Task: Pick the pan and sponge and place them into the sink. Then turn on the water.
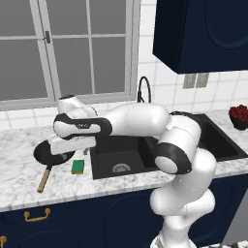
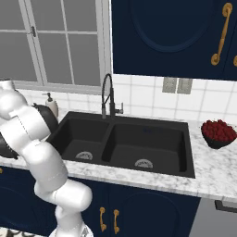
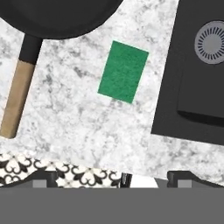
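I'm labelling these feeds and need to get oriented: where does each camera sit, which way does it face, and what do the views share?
Left base view: behind the arm's left, facing the black double-basin sink and window; white arm crosses it.
Right base view: behind its right, facing the same sink and black arched faucet; arm at left.
Hand view: on the hand, looking down at the green rectangular sponge and round black wooden-handled pan on the counter.
All share the sink.

Sponge (image 1: 77, 166) on counter (image 1: 19, 179), between pan (image 1: 48, 153) and sink (image 1: 121, 160), just left of sink. Faucet (image 2: 107, 95) behind sink; fruit bowl (image 2: 219, 133) on counter right of it.
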